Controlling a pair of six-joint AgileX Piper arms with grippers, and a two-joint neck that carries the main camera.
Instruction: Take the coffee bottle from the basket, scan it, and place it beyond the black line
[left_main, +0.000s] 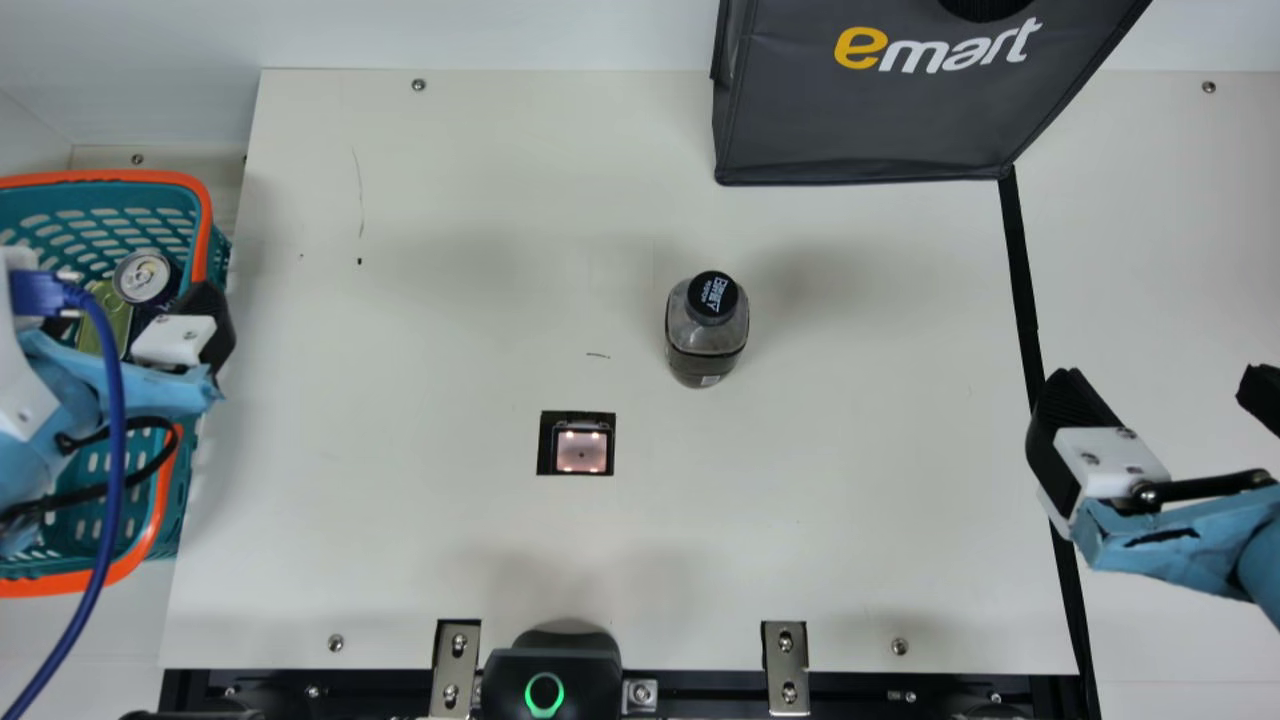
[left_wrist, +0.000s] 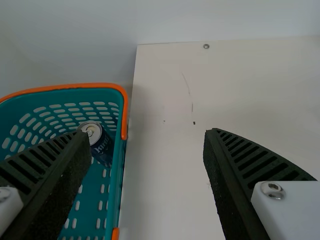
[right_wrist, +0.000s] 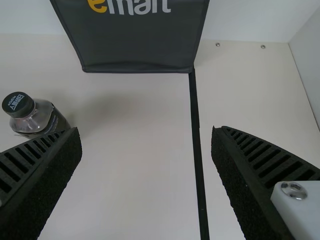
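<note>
Bottle (left_main: 706, 340), one: upright, well inside all edges of the tabletop (left_main: 850, 560). Left gripper (left_wrist: 145, 145) and right gripper (right_wrist: 146, 145): fingers wide; with the right we should clasp the bottle squarely, lift gently, and present it above the scanner (left_main: 582, 452).

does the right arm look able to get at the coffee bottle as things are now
Probably yes: the right gripper is open, the bottle stands upright on the table, and only the flat black line lies between them; the bag sits farther back, out of the way.

glossy plastic basket (left_main: 110, 177), matt bag (left_main: 860, 125) — perhaps cloth, smooth table (left_main: 850, 550)
</note>
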